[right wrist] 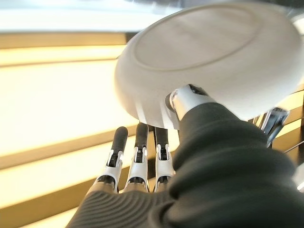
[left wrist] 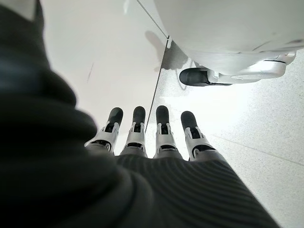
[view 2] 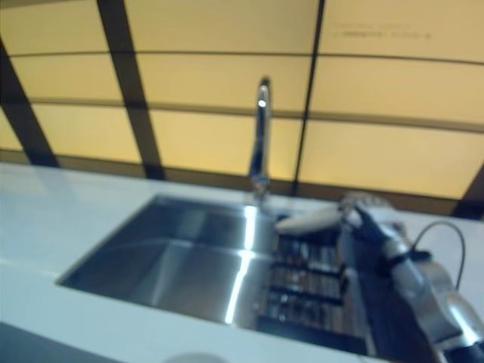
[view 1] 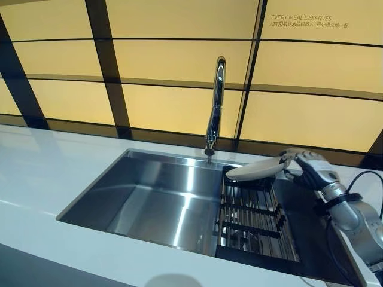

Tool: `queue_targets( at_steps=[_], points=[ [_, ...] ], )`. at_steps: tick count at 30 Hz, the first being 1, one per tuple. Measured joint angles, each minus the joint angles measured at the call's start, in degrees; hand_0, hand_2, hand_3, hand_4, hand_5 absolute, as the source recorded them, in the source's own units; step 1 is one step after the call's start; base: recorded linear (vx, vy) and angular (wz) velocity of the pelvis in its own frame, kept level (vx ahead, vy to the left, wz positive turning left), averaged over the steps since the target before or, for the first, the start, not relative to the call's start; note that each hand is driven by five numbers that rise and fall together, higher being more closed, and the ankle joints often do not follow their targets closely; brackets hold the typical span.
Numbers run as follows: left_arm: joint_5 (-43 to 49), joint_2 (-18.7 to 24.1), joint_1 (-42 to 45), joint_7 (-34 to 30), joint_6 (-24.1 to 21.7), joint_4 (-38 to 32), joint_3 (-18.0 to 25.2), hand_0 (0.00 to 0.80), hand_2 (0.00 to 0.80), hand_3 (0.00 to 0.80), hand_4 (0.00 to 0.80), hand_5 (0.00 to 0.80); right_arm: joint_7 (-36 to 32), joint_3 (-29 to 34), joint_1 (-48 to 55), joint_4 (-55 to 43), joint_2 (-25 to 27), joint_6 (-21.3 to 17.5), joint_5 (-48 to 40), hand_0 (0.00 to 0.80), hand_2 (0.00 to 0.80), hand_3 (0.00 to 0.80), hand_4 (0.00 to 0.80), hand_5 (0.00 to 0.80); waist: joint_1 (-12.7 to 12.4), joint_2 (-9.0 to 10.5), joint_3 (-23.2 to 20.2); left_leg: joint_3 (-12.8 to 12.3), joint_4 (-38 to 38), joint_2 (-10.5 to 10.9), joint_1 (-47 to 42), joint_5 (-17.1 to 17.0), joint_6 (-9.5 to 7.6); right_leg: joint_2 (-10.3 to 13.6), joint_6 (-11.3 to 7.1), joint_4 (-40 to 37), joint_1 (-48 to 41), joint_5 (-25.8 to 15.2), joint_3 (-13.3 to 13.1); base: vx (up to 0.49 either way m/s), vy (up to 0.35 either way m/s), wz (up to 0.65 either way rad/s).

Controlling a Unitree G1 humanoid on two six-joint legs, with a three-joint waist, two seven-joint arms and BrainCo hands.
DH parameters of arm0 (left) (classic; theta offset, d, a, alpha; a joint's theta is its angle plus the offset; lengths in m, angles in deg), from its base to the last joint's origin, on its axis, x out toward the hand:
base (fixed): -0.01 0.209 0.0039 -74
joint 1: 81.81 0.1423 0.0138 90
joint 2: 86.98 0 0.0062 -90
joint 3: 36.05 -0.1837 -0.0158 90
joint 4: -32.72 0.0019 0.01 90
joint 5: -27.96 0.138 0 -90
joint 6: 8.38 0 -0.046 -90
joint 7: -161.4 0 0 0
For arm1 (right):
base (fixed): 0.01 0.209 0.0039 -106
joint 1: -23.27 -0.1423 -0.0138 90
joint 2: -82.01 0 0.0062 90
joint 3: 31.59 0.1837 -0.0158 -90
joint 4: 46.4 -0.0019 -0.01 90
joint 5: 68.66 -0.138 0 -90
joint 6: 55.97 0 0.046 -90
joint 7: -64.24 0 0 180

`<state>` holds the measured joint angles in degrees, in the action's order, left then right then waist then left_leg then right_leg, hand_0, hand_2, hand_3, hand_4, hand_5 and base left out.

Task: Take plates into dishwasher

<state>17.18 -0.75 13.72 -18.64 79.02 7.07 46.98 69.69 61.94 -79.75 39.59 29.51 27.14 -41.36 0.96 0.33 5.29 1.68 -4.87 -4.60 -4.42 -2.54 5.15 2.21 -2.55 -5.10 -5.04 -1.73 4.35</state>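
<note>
A white plate [view 1: 254, 170] hangs nearly flat over the far end of the dark wire rack [view 1: 251, 218], which sits in the right part of the sink. My right hand [view 1: 312, 171] is shut on the plate's right rim. In the right wrist view the thumb [right wrist: 189, 99] presses on the plate's underside [right wrist: 209, 52] and the fingers [right wrist: 138, 156] reach past its edge. My left hand [left wrist: 147, 137] shows only in the left wrist view, with straight fingers pointing at a pale floor and holding nothing.
The steel sink basin [view 1: 149, 197] lies left of the rack, set in a white counter [view 1: 42, 173]. A tall chrome faucet [view 1: 215, 101] rises behind the sink, just left of the plate. A yellow panelled wall stands behind it.
</note>
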Motion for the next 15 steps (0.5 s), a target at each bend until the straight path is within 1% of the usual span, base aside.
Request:
queue_targets(
  at_steps=[2, 4, 6, 9, 12, 15],
  points=[
    [0.0, 0.0, 0.02, -0.01, 0.0, 0.0, 0.01, 0.0, 0.0, 0.0, 0.0, 0.0, 0.49, 0.61, -0.06, -0.33, 0.56, 0.02, -0.02, 0.8, 0.8, 0.8, 0.8, 0.8, 0.03, 0.04, -0.12, -0.15, 0.0, 0.03, 0.02, 0.0, 0.01, 0.0, -0.03, 0.02, 0.13, -0.05, -0.2, 0.009, 0.037, -0.07],
    [-0.03, 0.01, 0.03, -0.09, -0.04, 0.06, 0.18, 0.0, 0.0, 0.0, 0.0, 0.0, 1.0, 0.73, -0.08, -0.34, 1.81, 0.03, -0.04, 0.8, 0.8, 0.8, 0.8, 0.8, 0.55, 0.09, -0.31, -0.31, 0.0, 0.13, 0.0, 0.01, 0.02, 0.08, 0.08, 0.03, 0.27, -0.27, -0.59, -0.023, 0.028, -0.07],
    [-0.02, -0.01, 0.09, -0.13, -0.06, 0.33, 1.16, 0.0, 0.0, 0.0, 0.0, 0.0, 1.11, 0.73, -0.11, -0.34, 1.82, 0.03, -0.04, 0.8, 0.8, 0.8, 0.8, 0.8, 1.26, 0.18, -0.41, -0.34, 0.0, 0.19, -0.01, 0.04, -0.03, 0.12, 0.05, 0.04, 0.3, -0.3, -0.65, 0.007, 0.087, -0.04],
    [-0.03, 0.0, 0.06, -0.19, -0.16, 1.03, 1.46, 0.0, 0.0, 0.0, 0.0, 0.0, 1.61, 0.96, -0.1, -0.34, 2.57, 0.05, -0.05, 0.8, 0.8, 0.8, 0.8, 0.8, 1.49, 0.08, -0.88, -1.49, -0.02, 0.21, -0.19, 0.31, -0.24, 0.15, -0.23, 0.04, 0.71, -0.31, -1.62, 0.016, 0.106, -0.15],
    [-0.03, 0.02, 0.1, -0.24, -0.46, 1.17, 1.46, 0.0, 0.0, 0.0, 0.0, 0.0, 2.49, 1.67, -0.09, -0.33, 3.79, 0.42, -0.06, 0.8, 0.8, 0.8, 0.8, 0.8, 1.69, 0.09, -0.93, -1.79, -0.03, 0.41, -0.47, 0.39, -0.32, 0.32, -0.39, 0.07, 0.76, -0.46, -2.29, 0.01, 0.111, -0.12],
    [-0.03, 0.02, 0.12, -0.36, -0.48, 1.16, 1.46, 0.0, 0.0, 0.0, 0.0, 0.0, 2.71, 3.52, -0.03, -0.31, 4.01, 0.66, -0.07, 0.8, 0.8, 0.8, 0.8, 0.8, 2.66, 0.11, -0.93, -2.22, -0.04, 0.7, -0.83, 0.6, -0.65, 0.63, -0.57, 0.12, 0.71, -0.55, -2.79, -0.005, 0.08, -0.08]
  ],
)
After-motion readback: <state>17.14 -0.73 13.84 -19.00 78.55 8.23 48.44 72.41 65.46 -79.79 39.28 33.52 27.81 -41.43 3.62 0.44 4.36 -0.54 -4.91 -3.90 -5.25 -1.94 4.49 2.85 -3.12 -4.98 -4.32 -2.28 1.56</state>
